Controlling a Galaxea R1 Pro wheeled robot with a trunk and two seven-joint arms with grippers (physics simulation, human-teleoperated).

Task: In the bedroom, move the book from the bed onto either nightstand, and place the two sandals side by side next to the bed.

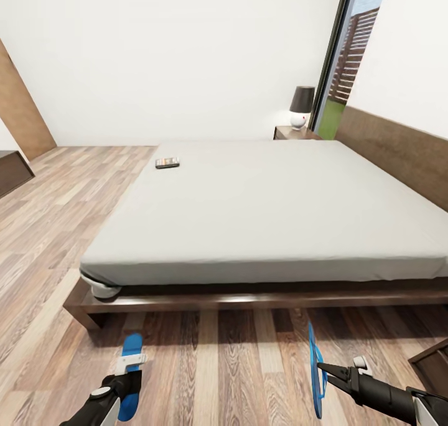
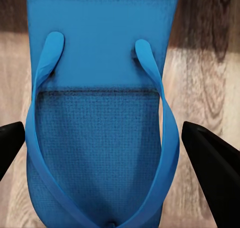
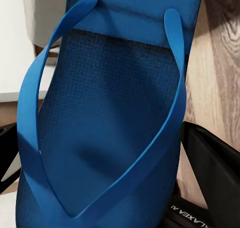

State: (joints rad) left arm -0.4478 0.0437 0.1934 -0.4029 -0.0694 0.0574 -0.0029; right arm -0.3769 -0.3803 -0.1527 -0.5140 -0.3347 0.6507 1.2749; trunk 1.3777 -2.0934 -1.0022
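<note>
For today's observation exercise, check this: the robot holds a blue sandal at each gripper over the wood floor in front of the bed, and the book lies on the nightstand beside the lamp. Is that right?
Not quite. The book lies on the bed, near its far left corner, not on the nightstand by the lamp; the head view shows this. The rest stands: a blue sandal at the left gripper and another at the right gripper, over the floor.

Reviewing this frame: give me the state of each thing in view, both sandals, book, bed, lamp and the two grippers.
Left sandal: flat over the floor, between the left gripper's fingers.
Right sandal: on edge, held at the right gripper.
Book: lying flat on the mattress near its far corner.
Bed: mattress bare except for the book.
Lamp: upright on the nightstand.
Left gripper: shut on the sandal.
Right gripper: shut on the sandal.
</note>
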